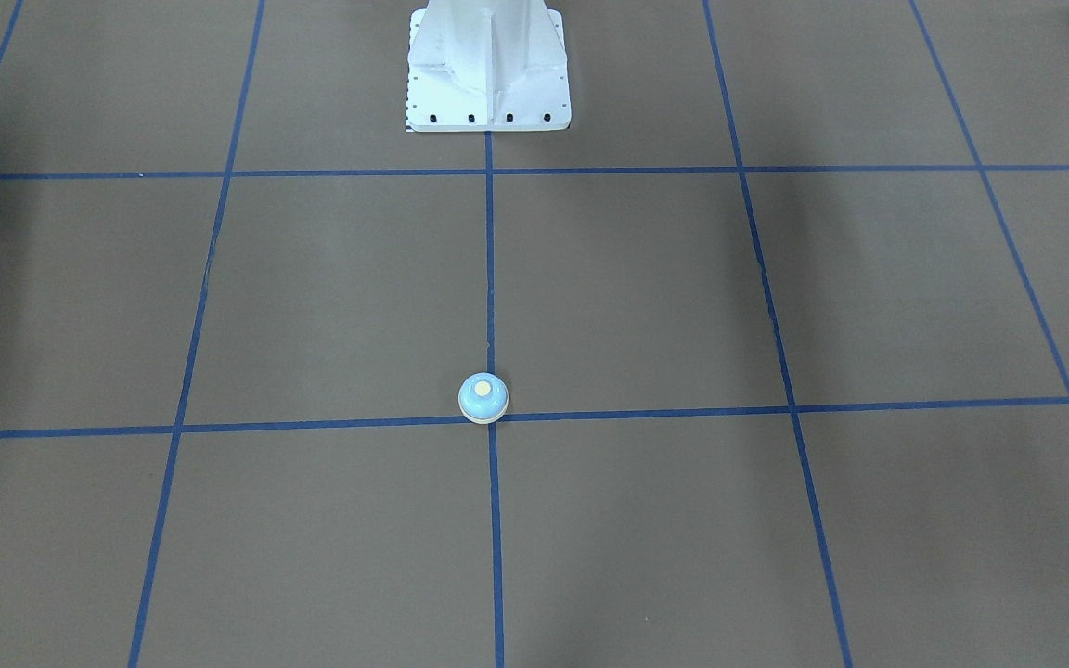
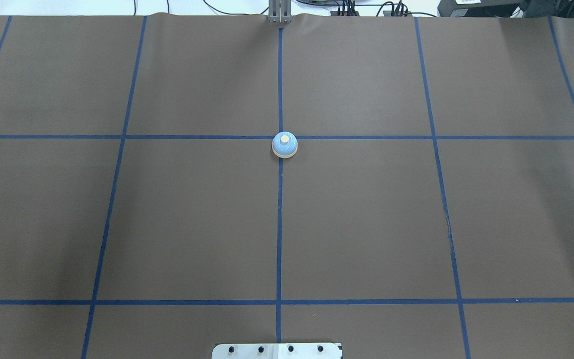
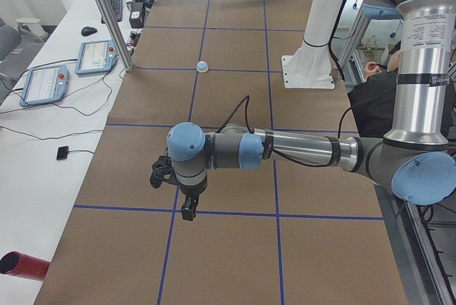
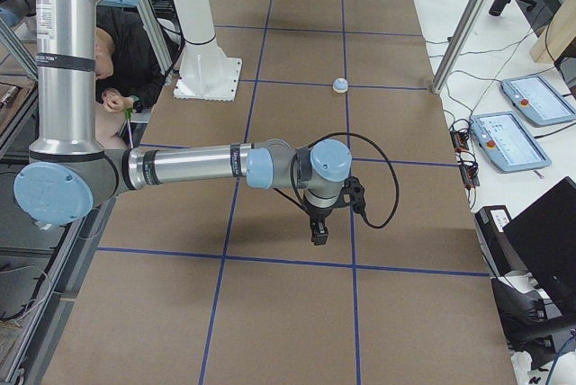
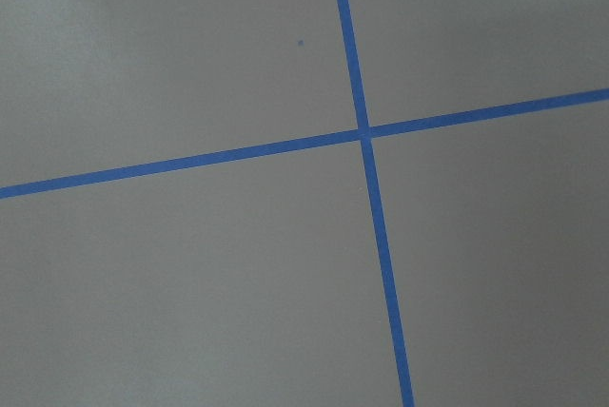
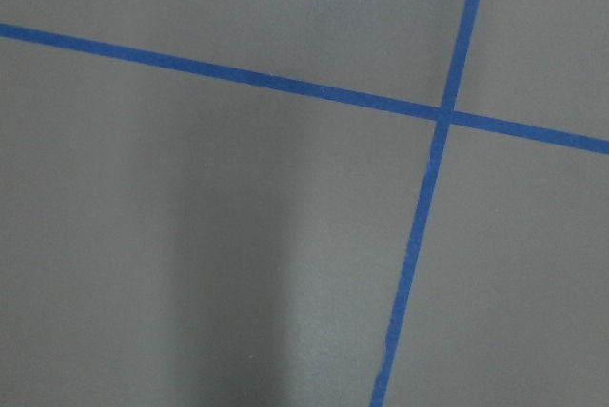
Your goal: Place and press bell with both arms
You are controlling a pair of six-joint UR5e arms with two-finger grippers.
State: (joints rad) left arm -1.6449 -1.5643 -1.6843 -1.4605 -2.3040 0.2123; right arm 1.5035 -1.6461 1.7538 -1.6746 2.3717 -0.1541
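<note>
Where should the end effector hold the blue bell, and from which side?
Grip the bell low on its blue dome, just above the cream base, coming straight down from above. It stands upright and is round, so any two opposite sides serve. Avoid the top button.

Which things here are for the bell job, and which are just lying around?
For the job: bell, left arm, right arm.
Just lying about: white pedestal, keyboard, mouse, red tube.
</note>
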